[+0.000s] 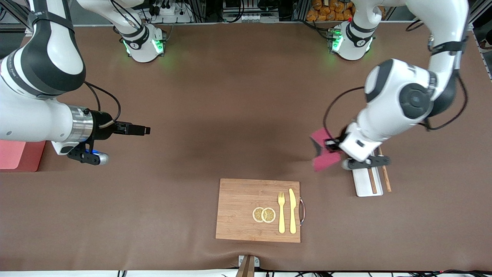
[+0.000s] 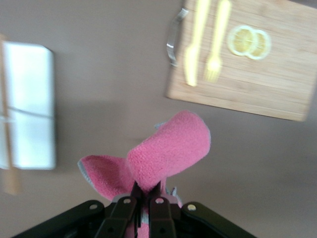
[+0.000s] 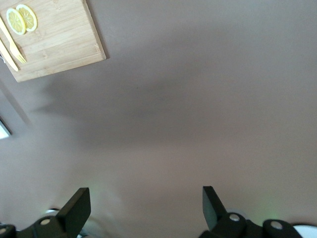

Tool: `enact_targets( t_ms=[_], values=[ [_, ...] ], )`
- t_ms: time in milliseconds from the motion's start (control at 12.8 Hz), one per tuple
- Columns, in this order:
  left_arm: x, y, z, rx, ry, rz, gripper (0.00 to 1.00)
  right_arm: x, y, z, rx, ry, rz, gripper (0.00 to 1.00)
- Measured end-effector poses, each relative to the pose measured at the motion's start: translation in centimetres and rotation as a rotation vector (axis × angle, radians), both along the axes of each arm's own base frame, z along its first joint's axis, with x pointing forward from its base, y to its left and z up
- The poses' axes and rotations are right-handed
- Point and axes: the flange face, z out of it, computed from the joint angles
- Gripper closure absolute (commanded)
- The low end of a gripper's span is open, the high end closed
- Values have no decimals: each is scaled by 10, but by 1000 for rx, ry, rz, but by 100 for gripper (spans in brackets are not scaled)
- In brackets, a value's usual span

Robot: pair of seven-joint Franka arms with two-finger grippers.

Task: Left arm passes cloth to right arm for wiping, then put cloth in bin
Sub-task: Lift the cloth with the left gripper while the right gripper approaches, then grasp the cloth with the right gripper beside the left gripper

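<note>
At the right arm's end of the tabletop (image 1: pixel 230 115) sits the pink bin (image 1: pixel 17 155), partly hidden under the right arm (image 1: pixel 38 115). The right claw (image 1: pixel 147 130) hangs over bare tabletop, spread wide with nothing in it, pointing toward the left arm's end. Next comes the wooden board (image 1: pixel 246 207) with 2 lemon slices (image 1: pixel 264 214), a fork (image 1: pixel 281 211) and a knife (image 1: pixel 292 211). Then the cloth (image 1: pixel 322 148), pinched tight in the left claw (image 1: pixel 331 145) above the tabletop, beside the white tray (image 1: pixel 363 181). The handover turns on the wide gap between the claws: the cloth lies straight along the right claw's pointing line. The left wrist view shows the fingers (image 2: pixel 119 218) clamped on the folded cloth; the front view alone shows both arms.
</note>
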Motion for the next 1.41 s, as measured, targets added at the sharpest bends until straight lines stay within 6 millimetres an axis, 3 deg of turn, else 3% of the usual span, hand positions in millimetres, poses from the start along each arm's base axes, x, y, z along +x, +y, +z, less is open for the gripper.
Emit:
enact_targets(
  t_ms=[313,548,862,1097,1410],
  values=[
    [-15,-112,-5,-89,21,176,100,-15,34,-32,-18,152,-138,0],
    [-24,-176,-9,-206,7,334,100,-17,49,-57,0,239,-318,0],
    [-48,-234,-25,-304,18,494,100,-21,75,-77,-31,321,-544,0],
    [-69,-268,-33,-360,49,609,100,-17,73,-99,2,318,-668,0],
    [-98,-301,-35,-374,125,739,100,-24,76,-118,9,346,-701,0]
  ],
)
